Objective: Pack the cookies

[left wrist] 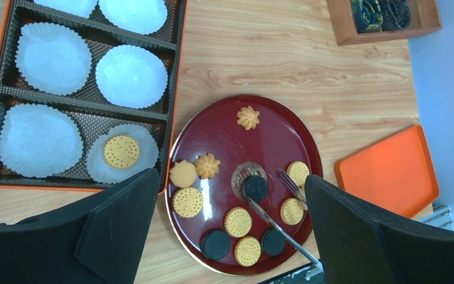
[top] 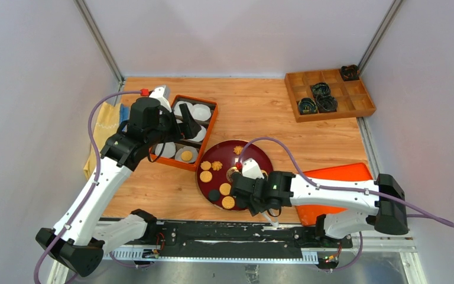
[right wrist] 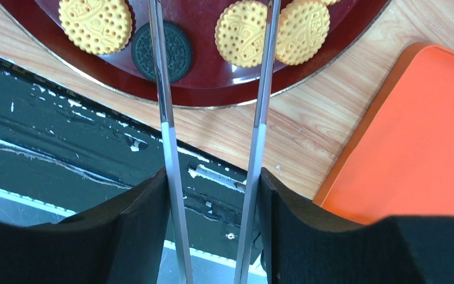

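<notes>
The metal tongs (right wrist: pixel 166 142) in the right gripper (right wrist: pixel 213 183) gape empty over the cookies (left wrist: pixel 238 222) by the tabletop's near edge; seemingly light and brittle, best nipped gently edge-to-edge.

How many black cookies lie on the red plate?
3. One black cookie at the centre of the plate, two by its near rim. Others may be hidden at the rim.

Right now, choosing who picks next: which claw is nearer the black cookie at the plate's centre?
Right. The right claw holds tongs whose tips flank that black cookie on the plate; the left claw hangs open over the orange tray beside it.
</notes>
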You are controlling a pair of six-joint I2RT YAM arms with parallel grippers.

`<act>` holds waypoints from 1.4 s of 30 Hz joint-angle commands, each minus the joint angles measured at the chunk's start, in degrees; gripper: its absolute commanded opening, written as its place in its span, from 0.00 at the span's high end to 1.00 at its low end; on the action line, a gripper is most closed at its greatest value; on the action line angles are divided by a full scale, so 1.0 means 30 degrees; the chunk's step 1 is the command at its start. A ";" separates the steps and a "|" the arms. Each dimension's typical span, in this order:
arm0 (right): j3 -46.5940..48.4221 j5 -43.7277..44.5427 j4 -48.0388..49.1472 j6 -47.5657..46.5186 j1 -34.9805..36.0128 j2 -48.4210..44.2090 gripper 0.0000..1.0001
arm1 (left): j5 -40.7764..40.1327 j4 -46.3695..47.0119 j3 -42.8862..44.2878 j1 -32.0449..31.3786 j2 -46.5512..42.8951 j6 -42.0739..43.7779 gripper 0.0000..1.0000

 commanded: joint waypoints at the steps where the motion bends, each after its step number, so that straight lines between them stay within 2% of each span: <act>1: 0.0375 0.0593 0.0742 -0.0408 -0.0524 0.0301 0.45 | 0.0204 0.0312 -0.0280 0.0122 -0.0076 0.0081 0.00; 6: 0.0404 0.0335 0.1245 -0.0794 -0.0679 0.0559 0.50 | 0.0098 0.0339 -0.0432 0.0122 -0.0148 0.0169 0.00; 16: 0.0882 -0.1186 0.1786 -0.1289 -0.0724 0.1054 0.80 | 0.0135 0.0318 -0.0430 0.0122 -0.0367 0.0229 0.00; 18: 0.0885 -0.1208 0.1705 -0.1084 -0.0742 0.0993 0.81 | 0.0160 0.0300 -0.0434 0.0122 -0.0383 0.0271 0.00; 21: 0.0970 -0.0552 0.0750 -0.0344 -0.0754 0.1008 0.69 | 0.0287 0.0305 -0.0482 0.0122 -0.0354 0.0244 0.00; 23: 0.0826 -0.0503 0.0474 -0.0127 -0.0881 0.0953 0.68 | 0.0270 0.0326 -0.0522 0.0122 -0.0382 0.0188 0.00; 34: 0.1798 -0.1070 0.1190 -0.1446 -0.1090 0.1439 0.95 | 0.0281 0.0395 -0.0165 0.0122 -0.0239 0.0212 0.00; 37: 0.2394 -0.1419 0.1355 -0.2023 -0.1143 0.1856 1.00 | 0.0226 0.0388 0.0019 0.0122 -0.0188 0.0293 0.01; 42: 0.2205 -0.2571 0.2362 -0.2325 -0.1313 0.2111 1.00 | 0.0097 0.0196 0.0089 0.0150 -0.0003 0.0338 0.05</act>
